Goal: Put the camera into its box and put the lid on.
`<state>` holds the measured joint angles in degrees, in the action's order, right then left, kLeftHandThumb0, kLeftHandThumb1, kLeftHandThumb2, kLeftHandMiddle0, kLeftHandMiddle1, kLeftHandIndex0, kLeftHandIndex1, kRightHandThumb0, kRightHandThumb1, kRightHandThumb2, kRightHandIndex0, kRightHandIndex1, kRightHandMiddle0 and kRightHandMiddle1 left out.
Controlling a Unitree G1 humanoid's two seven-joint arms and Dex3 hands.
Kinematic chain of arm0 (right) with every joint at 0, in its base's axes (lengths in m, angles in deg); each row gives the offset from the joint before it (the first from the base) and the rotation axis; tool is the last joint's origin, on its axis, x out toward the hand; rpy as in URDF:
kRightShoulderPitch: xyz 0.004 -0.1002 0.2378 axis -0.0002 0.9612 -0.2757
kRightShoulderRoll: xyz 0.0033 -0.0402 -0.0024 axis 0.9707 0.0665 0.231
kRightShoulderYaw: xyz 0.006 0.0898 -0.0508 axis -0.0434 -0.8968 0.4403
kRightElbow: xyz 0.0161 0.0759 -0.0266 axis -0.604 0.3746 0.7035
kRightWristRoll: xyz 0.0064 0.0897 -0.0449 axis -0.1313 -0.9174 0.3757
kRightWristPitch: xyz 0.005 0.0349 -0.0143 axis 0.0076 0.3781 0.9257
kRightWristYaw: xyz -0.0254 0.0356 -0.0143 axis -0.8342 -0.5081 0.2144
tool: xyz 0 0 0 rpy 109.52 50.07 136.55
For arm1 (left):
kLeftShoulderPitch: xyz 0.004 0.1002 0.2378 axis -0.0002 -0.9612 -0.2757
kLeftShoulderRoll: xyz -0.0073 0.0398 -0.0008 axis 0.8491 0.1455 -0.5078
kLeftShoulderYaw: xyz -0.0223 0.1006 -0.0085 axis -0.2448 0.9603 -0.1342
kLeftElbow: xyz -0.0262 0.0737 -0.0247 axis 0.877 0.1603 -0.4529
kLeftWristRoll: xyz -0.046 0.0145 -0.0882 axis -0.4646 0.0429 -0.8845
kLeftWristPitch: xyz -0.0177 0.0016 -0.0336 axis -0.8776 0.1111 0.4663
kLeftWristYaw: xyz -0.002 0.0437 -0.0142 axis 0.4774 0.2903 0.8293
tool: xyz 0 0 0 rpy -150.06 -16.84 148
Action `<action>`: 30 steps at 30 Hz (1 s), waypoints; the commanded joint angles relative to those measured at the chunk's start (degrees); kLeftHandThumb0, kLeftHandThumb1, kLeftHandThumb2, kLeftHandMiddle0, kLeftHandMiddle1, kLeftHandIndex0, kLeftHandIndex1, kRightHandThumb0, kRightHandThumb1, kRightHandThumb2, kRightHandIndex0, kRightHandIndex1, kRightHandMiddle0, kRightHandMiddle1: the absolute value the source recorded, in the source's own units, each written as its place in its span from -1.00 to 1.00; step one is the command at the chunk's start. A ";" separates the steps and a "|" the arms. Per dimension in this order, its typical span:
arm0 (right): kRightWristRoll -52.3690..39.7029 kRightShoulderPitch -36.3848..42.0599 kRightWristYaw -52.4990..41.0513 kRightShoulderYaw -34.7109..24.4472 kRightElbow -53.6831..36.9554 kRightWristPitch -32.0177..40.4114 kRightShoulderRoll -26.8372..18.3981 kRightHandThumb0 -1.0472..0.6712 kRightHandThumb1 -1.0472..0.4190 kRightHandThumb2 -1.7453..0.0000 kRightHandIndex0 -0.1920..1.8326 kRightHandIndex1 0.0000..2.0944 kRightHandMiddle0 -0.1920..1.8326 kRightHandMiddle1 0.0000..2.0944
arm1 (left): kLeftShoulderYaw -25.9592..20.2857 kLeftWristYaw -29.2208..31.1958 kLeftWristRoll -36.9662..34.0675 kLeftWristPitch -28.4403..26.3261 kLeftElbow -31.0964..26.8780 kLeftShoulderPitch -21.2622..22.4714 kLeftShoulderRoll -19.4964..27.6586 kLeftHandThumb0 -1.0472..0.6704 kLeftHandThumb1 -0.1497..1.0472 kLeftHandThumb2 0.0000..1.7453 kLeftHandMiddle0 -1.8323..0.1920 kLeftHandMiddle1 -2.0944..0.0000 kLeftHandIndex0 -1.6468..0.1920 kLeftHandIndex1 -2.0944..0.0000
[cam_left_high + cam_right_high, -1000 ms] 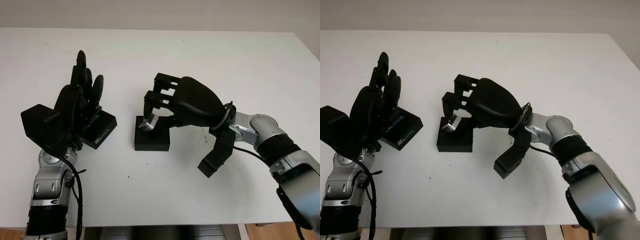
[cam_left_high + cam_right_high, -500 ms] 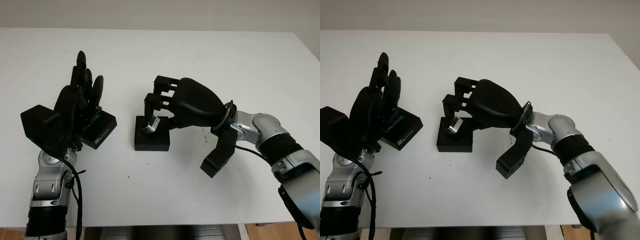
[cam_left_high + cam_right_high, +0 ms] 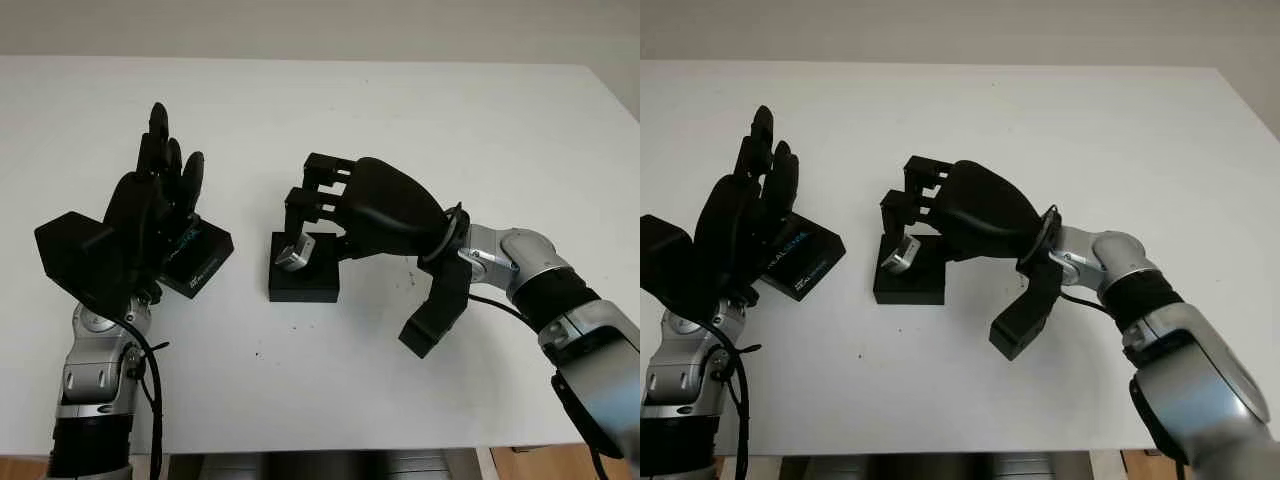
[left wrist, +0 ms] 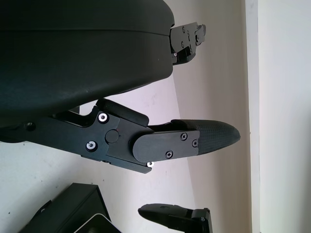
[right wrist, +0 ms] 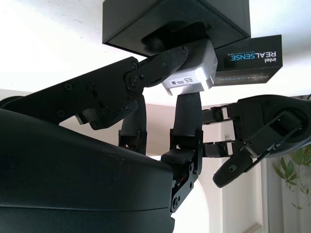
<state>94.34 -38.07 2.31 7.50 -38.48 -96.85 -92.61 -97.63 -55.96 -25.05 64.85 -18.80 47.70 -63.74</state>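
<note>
The right hand (image 3: 330, 215) is easing the silver camera (image 3: 293, 256) slightly sideways above the box (image 3: 305, 281); the left hand (image 3: 150, 215) is drifting slightly away.

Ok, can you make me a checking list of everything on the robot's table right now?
Surface: white table, a few small dark specks near the front.
Job's things: silver camera held just above the open black box; not yet inside. The lid, printed RealSense, lies on the table beside the box, on the robot's left.
Clutter: nothing seen.
Hands: right hand over the box, fingers shut on the camera. Left hand open, raised over the lid.
Cables: black cable along the left forearm; another at the right wrist.
Surroundings: pale wall behind the table; wooden floor at the lower right corner; plant leaves in the right wrist view.
</note>
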 commanded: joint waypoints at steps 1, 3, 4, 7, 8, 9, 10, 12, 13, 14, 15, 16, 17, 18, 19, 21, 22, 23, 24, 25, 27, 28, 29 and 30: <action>-0.42 -0.69 0.67 -0.02 -0.17 -0.36 0.70 -0.20 -0.86 0.94 -0.48 0.42 -0.35 0.48 | -0.07 -0.09 0.31 0.02 -1.33 -0.45 0.30 -0.57 1.00 -0.46 1.00 1.00 1.00 1.00; -0.54 -0.73 0.57 -0.05 -0.19 -0.46 0.84 -0.22 -0.85 0.94 -0.48 0.42 -0.34 0.48 | -0.06 -0.19 0.44 0.06 -1.35 -0.41 0.23 -0.57 1.00 -0.46 1.00 1.00 1.00 1.00; -0.68 -0.75 0.35 -0.10 -0.17 -0.51 0.89 -0.22 -0.85 0.94 -0.48 0.42 -0.35 0.47 | -0.06 -0.06 0.47 0.26 -1.27 -0.39 0.26 -0.57 1.00 -0.46 1.00 1.00 1.00 1.00; -0.64 -0.85 0.36 -0.10 -0.07 -0.53 1.01 -0.22 -0.84 0.94 -0.47 0.42 -0.34 0.47 | 0.06 0.07 0.76 0.11 -1.28 -0.39 0.49 -0.57 1.00 -0.44 1.00 1.00 1.00 1.00; -0.71 -0.88 0.32 -0.12 0.02 -0.58 1.04 -0.22 -0.84 0.94 -0.46 0.42 -0.34 0.46 | 0.04 -0.03 0.70 -0.11 -1.38 -0.36 0.39 -0.57 1.00 -0.44 1.00 1.00 1.00 1.00; -0.82 -0.90 0.11 -0.14 0.11 -0.58 1.05 -0.21 -0.84 0.94 -0.46 0.41 -0.34 0.46 | 0.05 -0.21 0.75 -0.23 -1.51 -0.34 0.28 -0.57 1.00 -0.45 1.00 1.00 1.00 1.00; -0.93 -0.93 -0.16 -0.14 0.17 -0.60 1.03 -0.22 -0.85 0.94 -0.47 0.41 -0.34 0.46 | 0.02 -0.20 0.60 -0.20 -1.57 -0.32 0.16 -0.57 1.00 -0.45 1.00 1.00 1.00 1.00; -1.11 -0.96 -0.42 -0.12 0.39 -0.73 1.03 -0.23 -0.85 0.94 -0.46 0.41 -0.34 0.45 | 0.02 -0.19 0.53 0.04 -1.58 -0.33 0.04 -0.55 1.00 -0.44 1.00 1.00 1.00 1.00; -1.28 -0.97 -0.83 -0.09 0.50 -0.77 1.01 -0.23 -0.84 0.94 -0.46 0.41 -0.34 0.45 | 0.01 -0.04 0.55 0.33 -1.31 -0.23 0.14 -0.55 1.00 -0.44 1.00 1.00 1.00 1.00; -1.54 -0.97 -1.24 -0.08 0.70 -0.88 1.04 -0.23 -0.85 0.94 -0.46 0.41 -0.34 0.45 | -0.03 -0.07 0.54 0.36 -1.23 -0.16 0.13 -0.55 1.00 -0.44 1.00 1.00 1.00 1.00; -1.65 -0.98 -1.55 -0.02 0.87 -0.93 1.05 -0.23 -0.85 0.94 -0.47 0.41 -0.34 0.45 | -0.13 -0.18 0.38 0.20 -1.25 -0.10 0.02 -0.56 1.00 -0.45 1.00 1.00 1.00 1.00; -1.68 -0.99 -1.73 0.07 1.10 -1.03 1.07 -0.23 -0.85 0.94 -0.48 0.41 -0.35 0.45 | -0.18 -0.29 0.33 -0.01 -1.34 -0.10 -0.04 -0.56 1.00 -0.46 1.00 1.00 1.00 1.00; -1.67 -0.99 -1.94 0.16 1.30 -1.08 1.09 -0.23 -0.85 0.94 -0.48 0.41 -0.35 0.45 | -0.21 -0.29 0.25 -0.17 -1.47 -0.17 -0.02 -0.57 1.00 -0.47 1.00 1.00 1.00 1.00; -1.70 -0.98 -2.28 0.22 1.47 -1.06 1.10 -0.22 -0.86 0.94 -0.49 0.42 -0.35 0.46 | -0.23 -0.32 0.24 -0.20 -1.53 -0.23 -0.02 -0.57 1.00 -0.47 1.00 1.00 1.00 1.00; -1.71 -0.97 -2.80 0.29 1.51 -0.97 1.06 -0.22 -0.86 0.94 -0.49 0.42 -0.35 0.46 | -0.21 -0.37 0.30 -0.29 -1.61 -0.27 0.03 -0.57 1.00 -0.47 1.00 1.00 1.00 1.00; -1.47 -0.97 -3.57 0.40 1.32 -0.66 0.85 -0.21 -0.85 0.94 -0.51 0.43 -0.36 0.48 | -0.19 -0.44 0.37 -0.61 -1.92 -0.39 0.11 -0.58 1.00 -0.47 1.00 1.00 1.00 1.00; -1.18 -0.97 -3.47 0.44 1.20 -0.53 0.72 -0.21 -0.85 0.94 -0.50 0.43 -0.36 0.48 | -0.17 -0.35 0.36 -0.67 -2.04 -0.47 0.18 -0.57 1.00 -0.47 1.00 1.00 1.00 1.00; -0.81 -0.99 -3.14 0.45 1.03 -0.35 0.59 -0.21 -0.84 0.94 -0.49 0.42 -0.35 0.48 | -0.16 -0.32 0.42 -0.67 -2.11 -0.53 0.23 -0.57 1.00 -0.47 1.00 1.00 1.00 1.00; -0.53 -1.06 -2.76 0.45 1.01 -0.27 0.46 -0.21 -0.82 0.95 -0.47 0.41 -0.34 0.46 | -0.15 -0.39 0.52 -0.65 -2.18 -0.58 0.22 -0.57 1.00 -0.46 1.00 1.00 1.00 1.00; -0.26 -1.14 -2.36 0.41 0.97 -0.20 0.31 -0.21 -0.82 0.95 -0.46 0.40 -0.34 0.45 | -0.16 -0.43 0.59 -0.51 -2.15 -0.60 0.20 -0.57 1.00 -0.46 1.00 1.00 1.00 1.00; -0.43 -1.37 -2.40 0.23 1.27 -0.37 0.13 -0.21 -0.83 0.94 -0.46 0.39 -0.33 0.44 | -0.21 -0.43 0.52 -0.62 -2.24 -0.61 0.18 -0.57 1.00 -0.47 1.00 1.00 1.00 1.00; -0.76 -1.45 -2.66 0.09 1.49 -0.55 0.09 -0.20 -0.84 0.94 -0.47 0.39 -0.33 0.44 | -0.27 -0.29 0.29 -0.63 -2.23 -0.61 0.16 -0.56 1.00 -0.47 1.00 1.00 1.00 1.00; -0.90 -1.54 -2.81 0.01 1.63 -0.59 -0.01 -0.19 -0.85 0.93 -0.47 0.39 -0.33 0.45 | -0.31 -0.13 0.12 -0.65 -2.20 -0.61 0.18 -0.56 1.00 -0.47 1.00 1.00 1.00 1.00; -0.74 -1.63 -2.62 0.02 1.64 -0.51 -0.15 -0.19 -0.86 0.93 -0.47 0.39 -0.33 0.45 | -0.30 -0.08 0.09 -0.62 -2.16 -0.62 0.19 -0.56 1.00 -0.46 1.00 1.00 1.00 1.00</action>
<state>93.60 -38.73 -0.29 7.54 -37.06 -97.27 -91.98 -97.75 -56.14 -24.78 64.29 -19.66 47.45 -63.73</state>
